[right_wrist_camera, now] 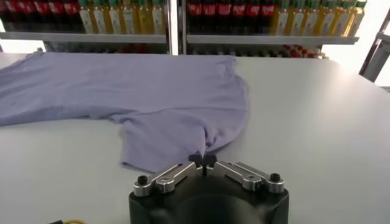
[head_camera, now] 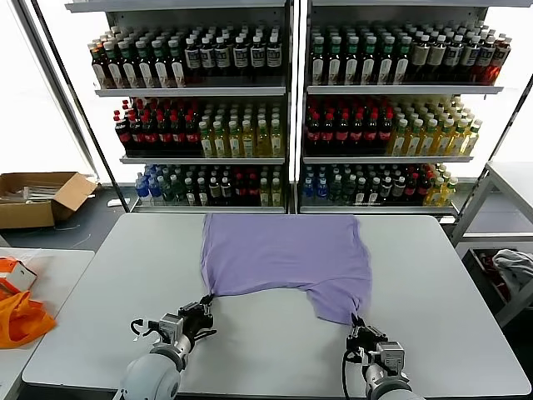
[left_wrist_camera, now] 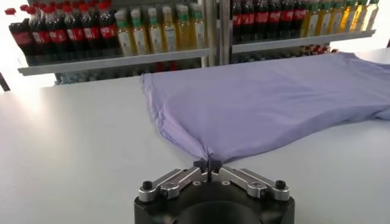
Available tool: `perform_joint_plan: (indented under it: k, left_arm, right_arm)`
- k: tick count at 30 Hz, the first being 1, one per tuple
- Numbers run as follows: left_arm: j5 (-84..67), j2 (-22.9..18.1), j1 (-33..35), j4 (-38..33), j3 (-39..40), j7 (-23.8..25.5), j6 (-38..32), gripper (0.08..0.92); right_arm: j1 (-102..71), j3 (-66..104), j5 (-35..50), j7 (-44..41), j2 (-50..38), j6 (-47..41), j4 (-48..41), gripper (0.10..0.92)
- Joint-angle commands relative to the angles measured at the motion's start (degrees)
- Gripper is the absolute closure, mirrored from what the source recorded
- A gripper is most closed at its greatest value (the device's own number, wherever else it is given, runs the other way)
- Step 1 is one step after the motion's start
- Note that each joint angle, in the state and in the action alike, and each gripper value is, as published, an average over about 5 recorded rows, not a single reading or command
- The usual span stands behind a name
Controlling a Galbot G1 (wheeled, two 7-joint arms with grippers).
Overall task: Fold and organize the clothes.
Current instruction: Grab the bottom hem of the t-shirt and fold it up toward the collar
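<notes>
A lavender T-shirt [head_camera: 283, 254] lies spread on the white table [head_camera: 433, 283], plain side up. My left gripper [head_camera: 202, 310] is shut on the shirt's near left corner [left_wrist_camera: 204, 152], the cloth bunching into its jaws [left_wrist_camera: 208, 165]. At the near right, my right gripper [head_camera: 360, 327] is shut on the edge of a sleeve-like flap [right_wrist_camera: 183, 143] that hangs toward me; the fabric pinches between its fingertips [right_wrist_camera: 203, 161]. Both grippers sit low over the table near its front.
Shelves of bottled drinks [head_camera: 275, 108] stand behind the table. An orange bag [head_camera: 21, 317] lies on a side table at the left, a cardboard box [head_camera: 37, 196] on the floor behind it. A grey-white cloth bundle [head_camera: 514, 267] sits at the right.
</notes>
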Motion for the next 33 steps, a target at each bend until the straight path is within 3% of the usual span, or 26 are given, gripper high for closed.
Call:
perform_joint_plan:
  k: [1, 13, 33]
  left_arm:
    - [0.32, -0.96, 1.18, -3.2, -0.87, -0.46, -3.86, 0.916]
    - [-1.96, -2.19, -7.47, 2.05, -1.67, -1.53, -7.08, 0.916]
    - [-2.46, -4.97, -28.98, 24.98, 3.63, -1.9, -10.55, 0.916]
  right_arm:
    - [0.03, 0.36, -2.26, -0.7, 0.05, 1.33, 2.27, 0.918]
    - [10.14, 1.17, -3.61, -2.63, 1.71, 7.49, -6.14, 0.918]
    - [33.65, -1.0, -0.22, -3.84, 2.38, 8.78, -27.36, 0.918]
